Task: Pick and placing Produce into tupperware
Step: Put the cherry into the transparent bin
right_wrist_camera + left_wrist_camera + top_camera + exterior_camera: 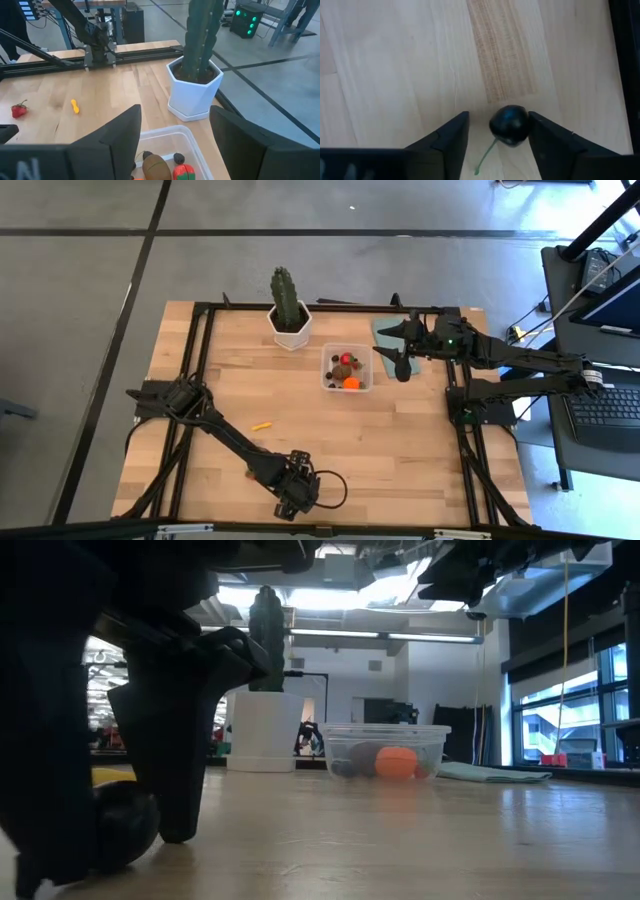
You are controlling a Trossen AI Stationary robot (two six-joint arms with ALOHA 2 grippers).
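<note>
The clear tupperware (346, 368) stands mid-table and holds an orange ball (397, 762), a brown oval (156, 166), a strawberry (183, 172) and a dark berry (178, 158). My right gripper (400, 352) hovers open above the tupperware's right side, empty. My left gripper (295, 492) is open, low at the table's near edge. Its fingers stand on either side of a dark berry (509, 125) with a green stem, which lies on the table close to one finger (545, 145); I cannot tell if they touch. A yellow-orange stick (262, 425) and a red strawberry (19, 110) lie on the table.
The green cactus in its white hexagonal pot (288, 308) stands just beyond the tupperware's far left corner. A flat blue-green folded cloth lies under my right arm. A black frame (200, 310) runs round the table's edges.
</note>
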